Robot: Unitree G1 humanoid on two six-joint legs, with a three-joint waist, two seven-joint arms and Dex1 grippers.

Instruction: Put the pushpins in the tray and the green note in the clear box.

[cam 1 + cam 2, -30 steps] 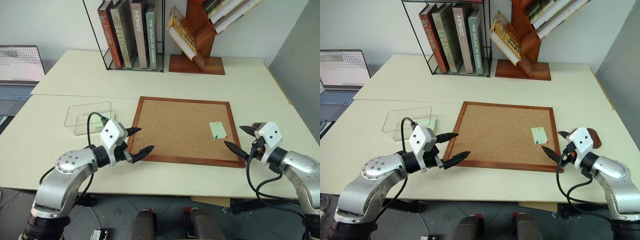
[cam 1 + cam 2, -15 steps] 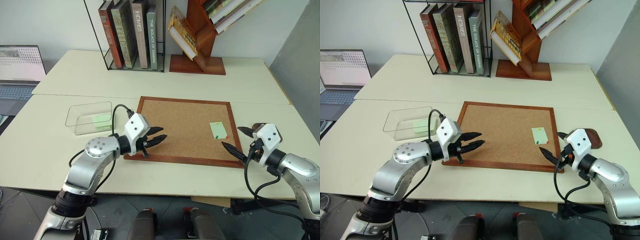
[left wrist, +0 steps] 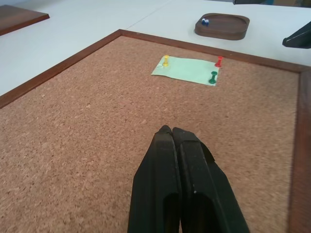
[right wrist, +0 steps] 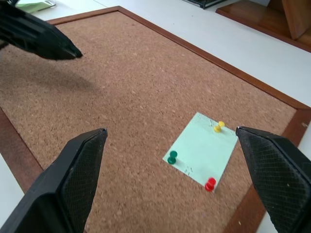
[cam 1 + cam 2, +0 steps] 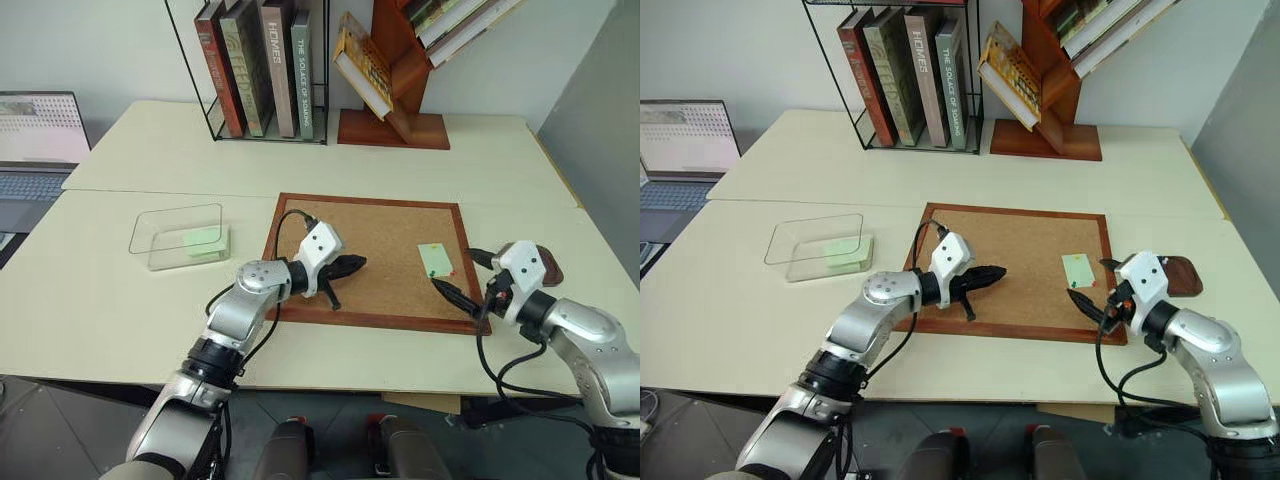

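Three pushpins [image 4: 210,184] are pinning the green note [image 4: 200,148] to the cork board [image 5: 380,250]. Right tool [image 4: 170,189] is hanging wide open above it; left tool [image 3: 176,145] is squeezed tight, holding nothing. Tugging the note first could be ripping it.

A green note [image 4: 201,147] is seen lying flat on the cork board [image 4: 121,97], near its framed edge; it is pinned by a yellow pushpin [image 4: 218,126], a green pushpin [image 4: 172,157] and a red pushpin [image 4: 210,184]; the right gripper [image 4: 175,170] is spread wide above it; the left gripper [image 4: 39,36] is held over the board.
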